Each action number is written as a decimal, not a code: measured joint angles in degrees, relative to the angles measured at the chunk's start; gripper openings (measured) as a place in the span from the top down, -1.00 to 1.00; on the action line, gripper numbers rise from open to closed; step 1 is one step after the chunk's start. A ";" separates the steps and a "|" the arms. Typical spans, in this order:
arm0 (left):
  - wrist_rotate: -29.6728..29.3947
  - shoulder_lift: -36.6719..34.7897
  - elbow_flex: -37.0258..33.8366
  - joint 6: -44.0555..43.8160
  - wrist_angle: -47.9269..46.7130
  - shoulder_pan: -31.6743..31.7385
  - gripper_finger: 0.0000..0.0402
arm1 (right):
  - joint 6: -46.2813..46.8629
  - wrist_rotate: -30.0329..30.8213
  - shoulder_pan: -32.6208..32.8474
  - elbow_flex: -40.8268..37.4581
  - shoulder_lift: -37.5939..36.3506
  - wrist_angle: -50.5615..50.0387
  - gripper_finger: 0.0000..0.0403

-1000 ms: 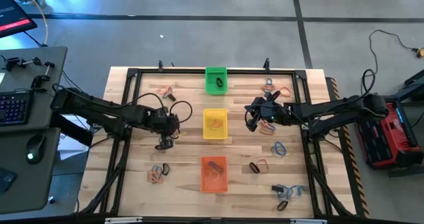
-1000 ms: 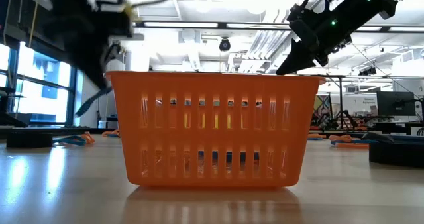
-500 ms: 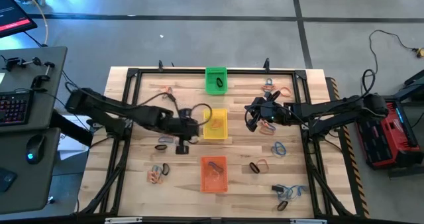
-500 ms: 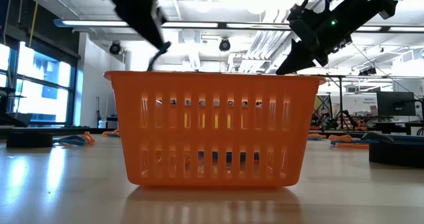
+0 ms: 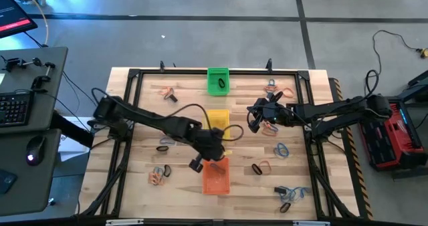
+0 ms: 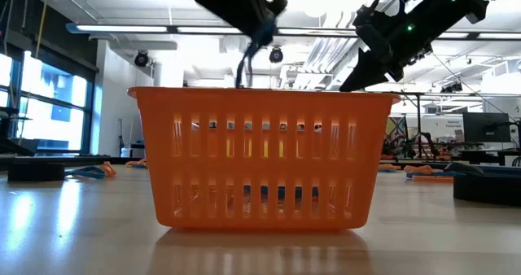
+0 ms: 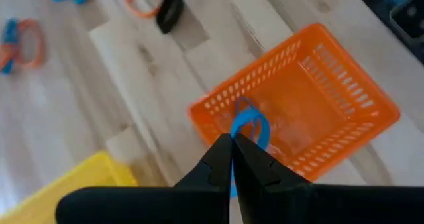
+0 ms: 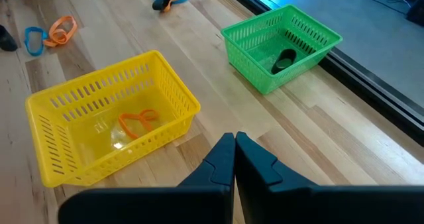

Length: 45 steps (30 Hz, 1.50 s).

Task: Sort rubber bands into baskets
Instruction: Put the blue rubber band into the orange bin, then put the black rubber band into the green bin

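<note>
Clenched on a blue band, the left gripper is held over the orange basket, so delivery is judged under way and release is called for next, while the right gripper, shut and empty, waits near the yellow basket

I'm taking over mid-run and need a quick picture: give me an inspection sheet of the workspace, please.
Surface: wooden table in a black frame.
Job's things: green basket holds a black band; yellow basket holds an orange band; orange basket nearest the low camera. Loose rubber bands lie in clusters on both sides.
Clutter: nothing seen.
Grippers: left gripper over the orange basket, jaws shut on a blue band; right gripper waits right of the yellow basket, jaws shut, empty.
Cables: black cable loops along the left arm.
Surroundings: desk with keyboard and mouse to the left; red unit to the right.
</note>
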 joint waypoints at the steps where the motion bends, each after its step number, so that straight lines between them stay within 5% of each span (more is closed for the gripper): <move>1: 0.52 1.09 0.54 1.07 0.11 0.00 1.00 | 0.00 -0.01 0.00 0.00 0.00 -0.12 1.00; 17: 19.45 10.31 3.04 5.43 2.09 0.72 1.00 | 1.51 -1.23 0.00 0.00 0.00 -1.98 1.00; 26: 14.85 12.82 3.02 6.15 2.41 1.16 0.95 | 1.71 -2.14 0.00 0.00 0.00 -2.40 1.00; 36: 11.47 13.27 3.00 5.44 1.13 1.16 0.64 | 1.61 -2.32 -0.02 0.00 0.00 -3.43 1.00; 45: 2.47 7.36 3.00 3.87 -4.82 0.26 0.59 | 1.07 -2.34 0.00 0.00 0.00 -3.68 1.00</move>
